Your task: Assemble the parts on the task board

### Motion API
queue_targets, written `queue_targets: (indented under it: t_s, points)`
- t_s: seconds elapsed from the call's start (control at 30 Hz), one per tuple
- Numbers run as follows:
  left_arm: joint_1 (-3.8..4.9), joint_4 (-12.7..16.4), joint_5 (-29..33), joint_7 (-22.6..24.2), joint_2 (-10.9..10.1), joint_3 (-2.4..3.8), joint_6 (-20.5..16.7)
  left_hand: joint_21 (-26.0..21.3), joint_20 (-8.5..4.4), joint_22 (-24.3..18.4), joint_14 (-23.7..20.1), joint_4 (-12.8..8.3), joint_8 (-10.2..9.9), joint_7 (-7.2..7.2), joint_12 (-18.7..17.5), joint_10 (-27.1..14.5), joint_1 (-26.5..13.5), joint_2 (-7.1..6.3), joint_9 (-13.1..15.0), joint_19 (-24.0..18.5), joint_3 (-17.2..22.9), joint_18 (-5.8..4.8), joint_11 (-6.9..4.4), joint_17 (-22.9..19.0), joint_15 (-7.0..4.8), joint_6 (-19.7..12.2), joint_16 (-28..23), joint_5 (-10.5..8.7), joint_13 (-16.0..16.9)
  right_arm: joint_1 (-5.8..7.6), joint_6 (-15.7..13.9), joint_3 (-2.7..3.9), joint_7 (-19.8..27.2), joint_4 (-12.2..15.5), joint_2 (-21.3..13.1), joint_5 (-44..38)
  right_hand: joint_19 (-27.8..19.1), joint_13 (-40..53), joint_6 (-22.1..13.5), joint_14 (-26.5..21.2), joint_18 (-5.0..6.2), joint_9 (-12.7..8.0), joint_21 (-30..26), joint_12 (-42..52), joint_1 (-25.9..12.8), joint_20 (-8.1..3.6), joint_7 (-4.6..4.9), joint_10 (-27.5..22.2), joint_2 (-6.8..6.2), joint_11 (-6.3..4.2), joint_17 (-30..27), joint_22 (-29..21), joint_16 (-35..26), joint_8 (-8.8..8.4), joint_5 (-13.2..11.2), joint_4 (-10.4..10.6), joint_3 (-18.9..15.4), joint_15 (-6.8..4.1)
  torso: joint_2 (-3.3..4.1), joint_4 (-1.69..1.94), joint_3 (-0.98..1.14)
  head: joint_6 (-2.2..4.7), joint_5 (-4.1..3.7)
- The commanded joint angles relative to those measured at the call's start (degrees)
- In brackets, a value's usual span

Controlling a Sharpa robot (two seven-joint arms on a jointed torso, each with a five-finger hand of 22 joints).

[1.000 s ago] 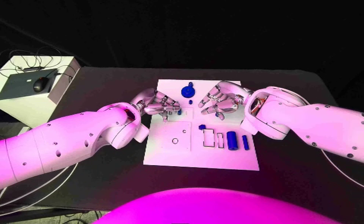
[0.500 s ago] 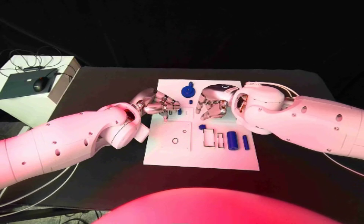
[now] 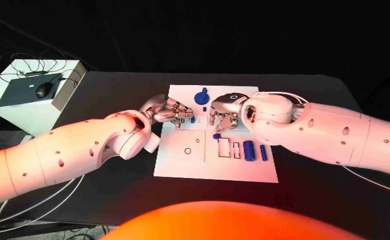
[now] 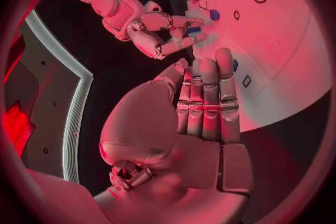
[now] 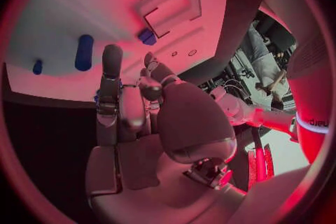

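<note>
Head view: task board (image 3: 189,164) sits centre frame on the black table (image 3: 325,189). Both hands hover over its upper half.

Left hand (image 3: 165,110), just left of centre: fingers together and curled. Left wrist view shows fingers (image 4: 210,95) lying side by side; nothing visibly in them, though I cannot tell for sure if a small part is hidden.

Right hand (image 3: 225,113), just right of centre: fingers bent downward toward the board. Whether it pinches anything, cannot tell; a small blue piece (image 3: 217,136) lies directly below the fingertips and seems apart from them.

Judged step: right hand reaching for that small piece, or positioning over it. To do it well, come down straight, close thumb and one finger on opposite sides, lift without dragging it across the outlined rectangular slots (image 3: 224,147) next to it. Keep the left hand clear of the path; the hands are near each other.

Count of blue parts, head view:
- one large rounded part (image 3: 202,97), upper centre of board
- one small piece under the right hand
- two upright bars at centre right: thick bar (image 3: 248,150), thin bar (image 3: 262,152)
- small blue bits (image 3: 191,119) by the left fingertips; number unclear

Outlined slots: at least two. Two ring marks (image 3: 187,151), left of the slots.
</note>
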Motion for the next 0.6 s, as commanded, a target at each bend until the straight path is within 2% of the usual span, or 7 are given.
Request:
queue_targets:
  t_s: [0.03,0.27,0.6]
  points:
    - [-0.02,0.21,0.46,0.93,-0.05,0.02,1.01,-0.23,0.32,-0.08,-0.19,-0.07,0.21,-0.04,0.38,-0.32,0.56,0.18,-0.03,0.20,-0.28,1.14,0.07,-0.05,0.32,-0.38,-0.30,-0.06,-0.02,-0.17,2.88,-0.06,0.18,-0.38,0.22,-2.99,-0.15,-0.03,-1.16,-0.08,0.20,-0.11,0.17,-0.07,0.26,-0.11,-0.60,0.21,-0.81,-0.19,-0.08,0.16,-0.07,-0.24,-0.81,-0.48,0.18,-0.21,-0.02,-0.02,-0.01,0.00,-0.05]
    - [-0.02,0.31,0.51,0.91,-0.26,0.02,1.02,-0.26,0.31,-0.10,-0.18,-0.03,0.19,-0.02,0.44,-0.33,0.56,0.18,-0.04,0.23,-0.32,1.14,0.08,-0.09,0.33,-0.41,-0.30,-0.06,-0.07,-0.41,4.86,-0.24,0.48,-0.77,0.30,-4.43,-0.56,0.10,-3.04,-0.40,-0.51,-0.10,0.13,0.01,1.29,-0.72,-1.73,0.04,-1.85,-1.28,-0.16,1.00,-0.21,-0.22,-1.29,-0.77,0.43,-0.95,-0.01,0.00,-0.01,0.00,0.01]
    - [-0.02,0.42,0.55,0.78,-0.47,0.02,1.00,-0.30,0.32,-0.13,-0.17,0.01,0.20,0.01,0.51,-0.35,0.63,0.25,-0.04,0.27,-0.33,1.15,0.08,-0.13,0.32,-0.40,-0.31,-0.08,-0.11,-0.72,5.98,-0.35,1.44,-0.52,0.19,-4.93,-0.73,0.27,-3.29,-0.47,-1.07,-0.13,0.03,0.13,1.78,-1.16,-2.25,0.06,-2.10,-1.86,-0.10,1.68,-0.14,-0.25,-1.42,-0.91,0.69,-1.32,-0.01,-0.03,-0.01,0.00,0.09]
